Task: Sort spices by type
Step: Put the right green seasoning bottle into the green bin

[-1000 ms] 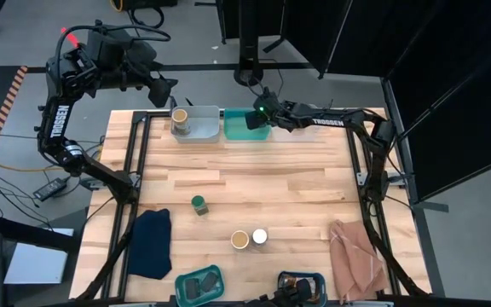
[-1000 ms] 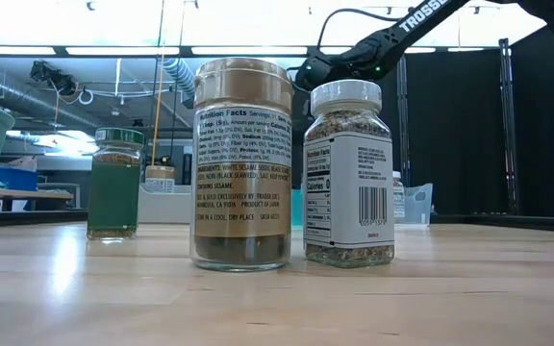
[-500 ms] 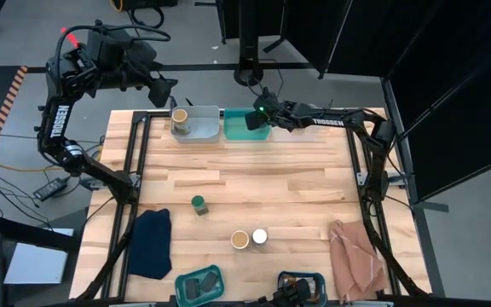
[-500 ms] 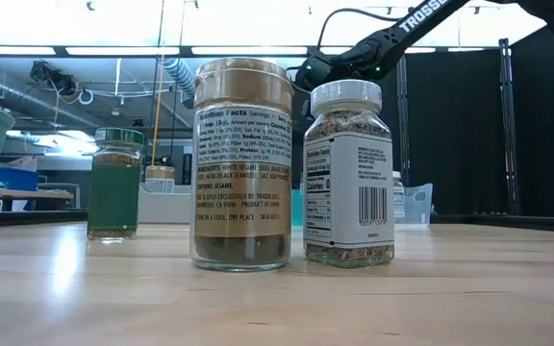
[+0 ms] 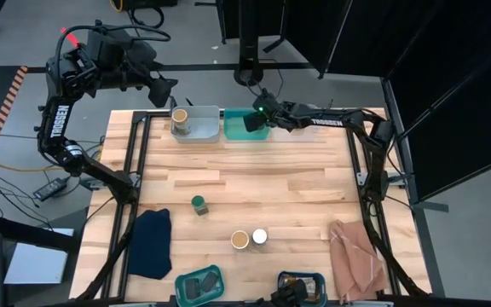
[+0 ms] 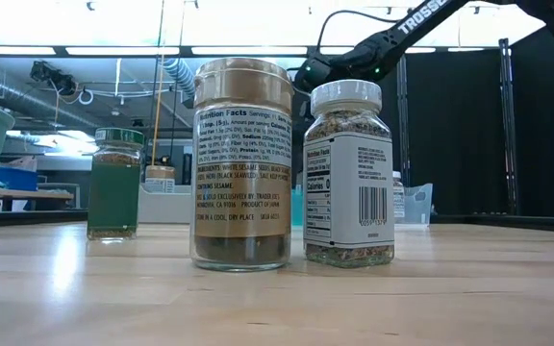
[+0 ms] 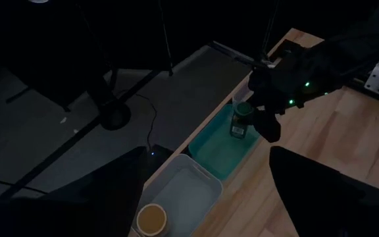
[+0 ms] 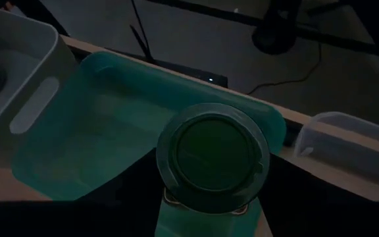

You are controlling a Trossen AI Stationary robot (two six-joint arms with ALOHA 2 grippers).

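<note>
A green-topped spice jar (image 7: 240, 122) stands upright on the floor of the teal bin (image 5: 235, 128) at the table's far edge. My right gripper (image 5: 252, 123) is over it, open, with a finger on either side of the lid (image 8: 212, 155); in the left wrist view a gap shows between the jar and one finger (image 7: 268, 125). Another green-topped jar (image 5: 198, 203) stands on the table's near left. A tan-topped jar (image 5: 239, 239) and a white-topped jar (image 5: 260, 236) stand side by side. A second tan-topped jar (image 5: 179, 115) sits in the white bin (image 5: 203, 126). My left gripper (image 5: 164, 85) waits open beyond the far left corner.
A dark blue cloth (image 5: 152, 241) lies near left and a pinkish-brown cloth (image 5: 356, 256) near right. Two small bins (image 5: 199, 286) (image 5: 301, 286) with items stand at the near edge. A clear bin (image 8: 347, 138) stands beside the teal one. The middle of the table is bare wood (image 5: 262, 179).
</note>
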